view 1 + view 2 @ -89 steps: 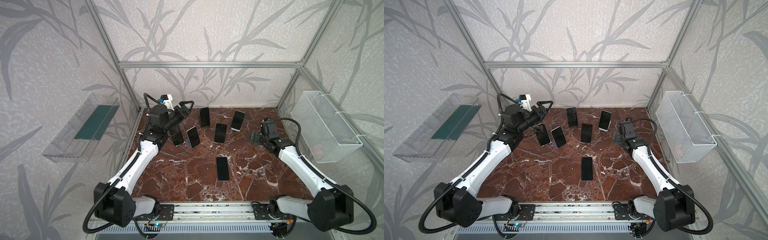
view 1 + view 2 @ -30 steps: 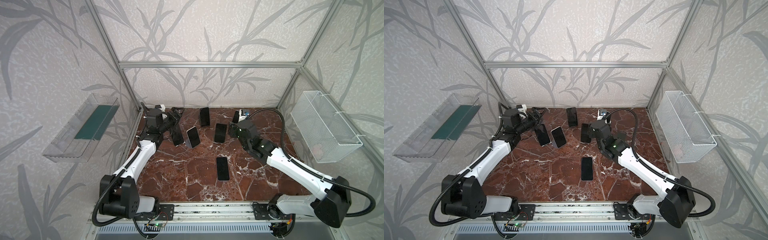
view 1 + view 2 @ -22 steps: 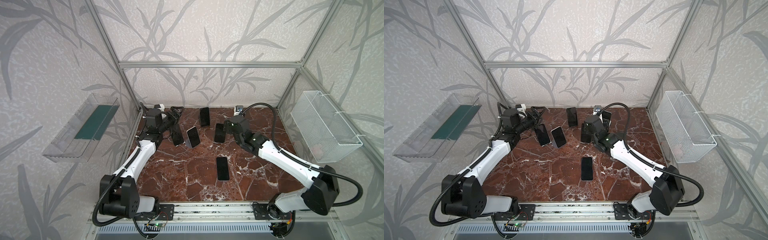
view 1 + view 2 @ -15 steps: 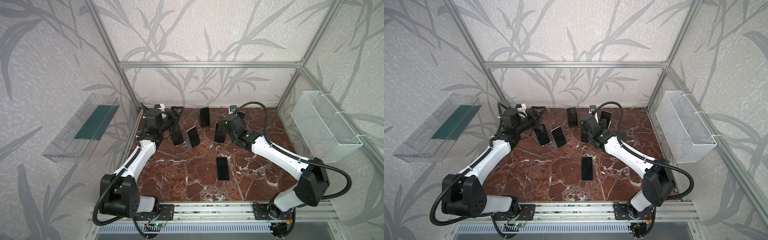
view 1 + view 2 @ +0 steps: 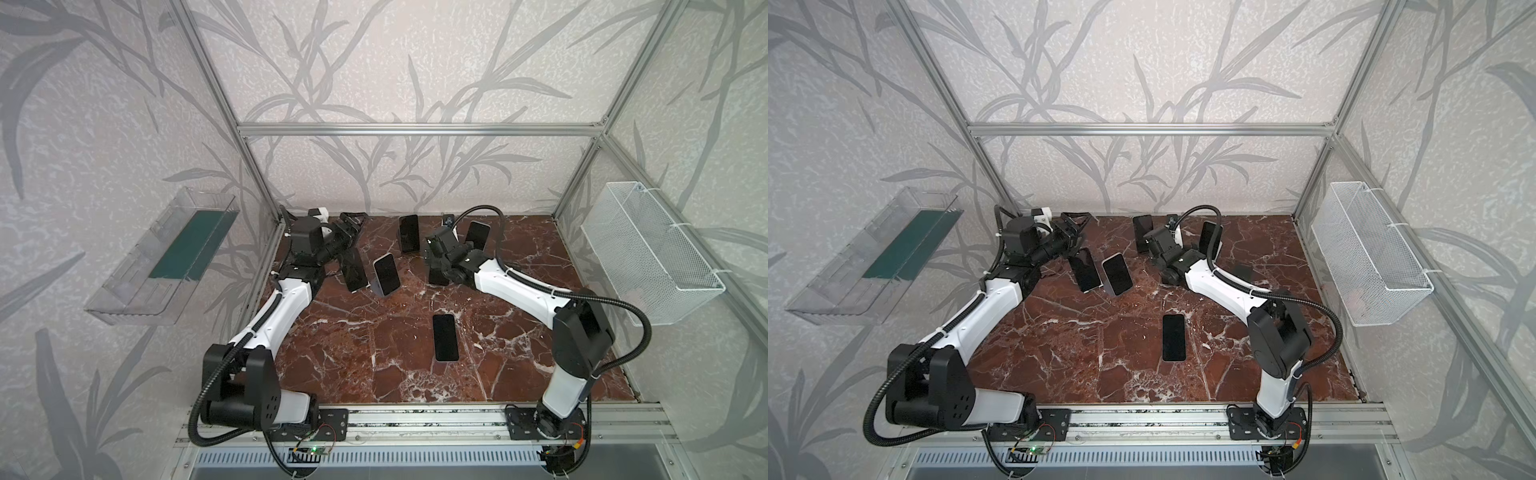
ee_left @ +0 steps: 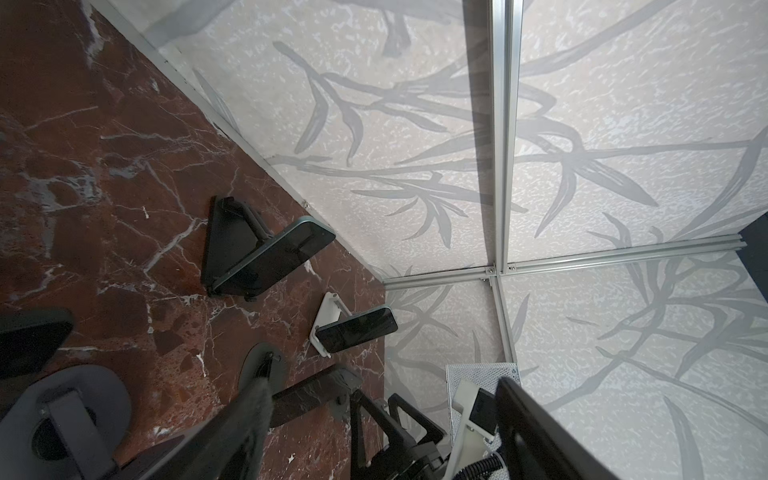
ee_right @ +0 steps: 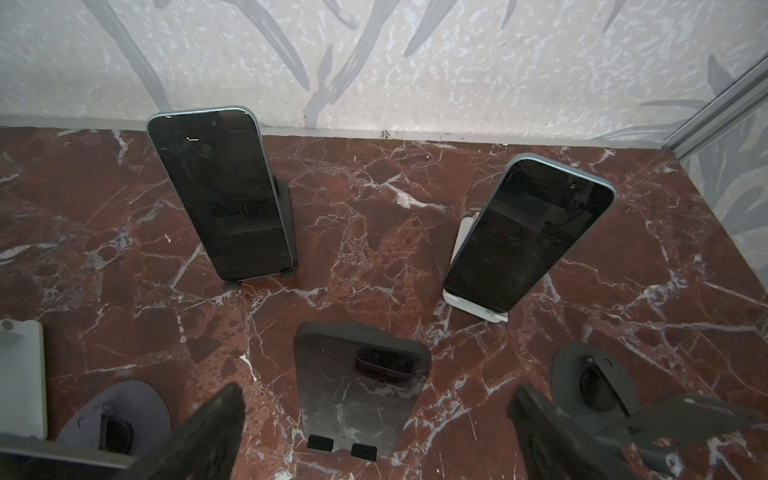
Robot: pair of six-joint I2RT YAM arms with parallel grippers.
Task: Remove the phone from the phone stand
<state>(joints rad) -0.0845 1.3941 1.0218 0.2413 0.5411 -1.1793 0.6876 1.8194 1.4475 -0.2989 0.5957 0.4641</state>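
The step in hand looks like the approach. The right claw (image 7: 376,388) hangs spread wide and empty over the phone (image 7: 357,399), which leans on its phone stand (image 7: 320,443) on the surface (image 5: 374,332), toward twelve o'clock of its middle. Next it likely must sink until the fingers (image 7: 216,424) flank the phone's edges, close, then lift it clear. The left claw (image 5: 352,221), at ten o'clock, is parted and empty.

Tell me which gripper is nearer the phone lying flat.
Right. The right gripper is behind the flat phone, mid-table; the left gripper is farther, by the back-left corner.
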